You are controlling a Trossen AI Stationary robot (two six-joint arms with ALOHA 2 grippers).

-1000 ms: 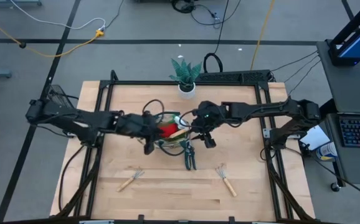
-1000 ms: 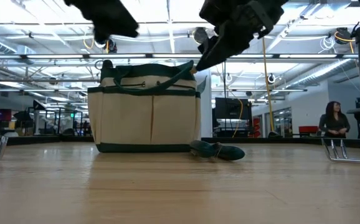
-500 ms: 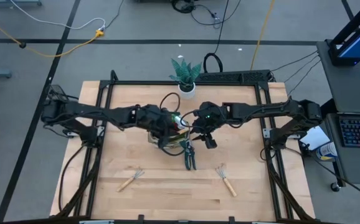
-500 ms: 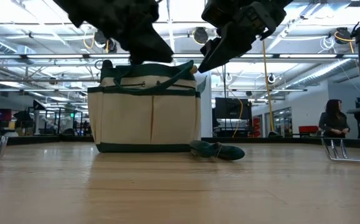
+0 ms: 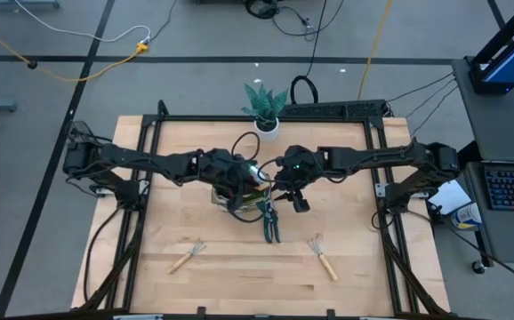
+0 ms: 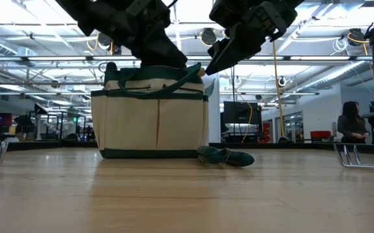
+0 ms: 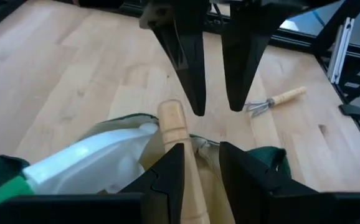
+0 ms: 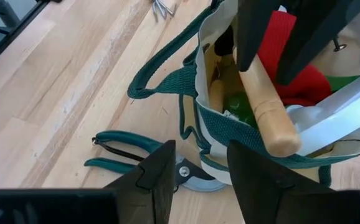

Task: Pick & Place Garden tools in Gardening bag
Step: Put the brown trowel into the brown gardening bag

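— Where is the gardening bag (image 5: 239, 188)?
— Mid-tabletop, under both grippers, with the pruning shears (image 5: 270, 222) lying just beside it.
— And the fingers?
— The left gripper (image 7: 200, 163) is narrowly parted around a wooden handle (image 7: 179, 140) standing in the bag. The right gripper (image 8: 200, 163) is parted above the rim, holding nothing.

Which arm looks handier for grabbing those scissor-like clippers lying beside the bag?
Probably the right: its gripper hovers open by the bag, nearest the shears. The left gripper is over a wooden tool handle in the bag.
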